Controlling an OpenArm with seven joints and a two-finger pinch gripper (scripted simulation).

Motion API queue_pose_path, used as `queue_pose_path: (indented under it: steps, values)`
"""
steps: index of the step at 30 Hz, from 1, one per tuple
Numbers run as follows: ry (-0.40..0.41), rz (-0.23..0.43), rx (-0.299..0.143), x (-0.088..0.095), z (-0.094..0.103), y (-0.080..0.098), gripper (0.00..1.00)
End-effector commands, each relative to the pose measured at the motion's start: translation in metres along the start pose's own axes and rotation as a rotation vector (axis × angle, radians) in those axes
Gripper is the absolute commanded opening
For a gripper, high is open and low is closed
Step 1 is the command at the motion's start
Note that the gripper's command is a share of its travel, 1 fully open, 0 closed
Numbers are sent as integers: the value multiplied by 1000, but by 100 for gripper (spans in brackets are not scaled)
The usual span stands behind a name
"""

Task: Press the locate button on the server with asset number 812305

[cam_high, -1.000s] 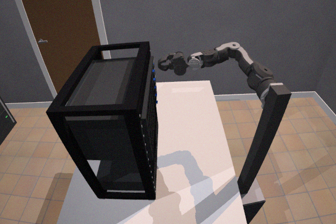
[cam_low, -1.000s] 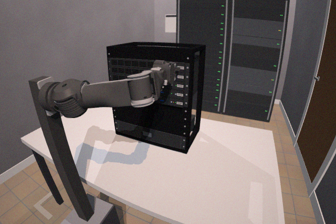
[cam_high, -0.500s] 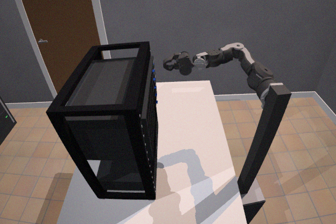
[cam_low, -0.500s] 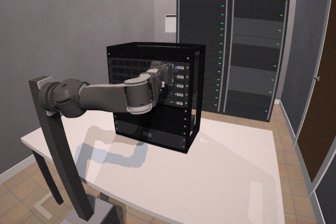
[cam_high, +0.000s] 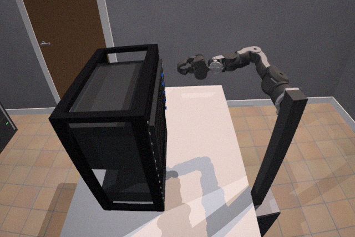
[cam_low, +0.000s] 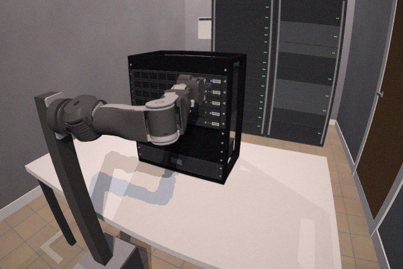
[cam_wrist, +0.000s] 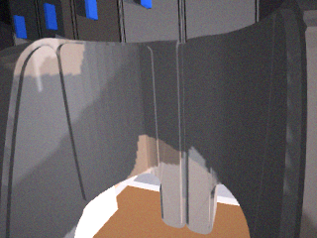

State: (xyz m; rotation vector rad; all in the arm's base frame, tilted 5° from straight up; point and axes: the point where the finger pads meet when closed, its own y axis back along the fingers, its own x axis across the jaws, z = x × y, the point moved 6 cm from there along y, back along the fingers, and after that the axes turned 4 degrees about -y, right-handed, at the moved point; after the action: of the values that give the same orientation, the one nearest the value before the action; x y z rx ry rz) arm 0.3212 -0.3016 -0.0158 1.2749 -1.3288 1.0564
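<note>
The gripper [cam_high: 181, 67] is held up in the air, out in front of the rack [cam_high: 60, 119]. A gap can be seen between the gripper and the rack's front in the top view. The fingers are pressed together, and nothing is held between them.

The rack is black and is stood on the white surface [cam_high: 200, 131], off to the side the gripper points at. Several servers [cam_low: 215, 102] are stacked in the upper part of the rack, straight ahead of the gripper. Small white labels are seen on their fronts, but the numbers are too small to be read, so the right server cannot be picked out. A blue light [cam_low: 211, 80] is seen on the top server, just past the gripper. In the wrist view, blue squares [cam_wrist: 51, 16] are seen in a row beyond the fingers.

The arm [cam_low: 120, 121] is bent at the elbow and is carried by a dark post [cam_low: 70, 174] behind the gripper.
</note>
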Motion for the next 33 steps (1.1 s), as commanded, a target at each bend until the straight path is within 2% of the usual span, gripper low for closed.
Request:
queue_pose_path:
  steps: [1, 19, 33]
  values:
    - [4, 4, -4, 3, 0, 1, 0]
    - [4, 4, -4, 3, 0, 9, 0]
    - [4, 4, -4, 3, 0, 26, 0]
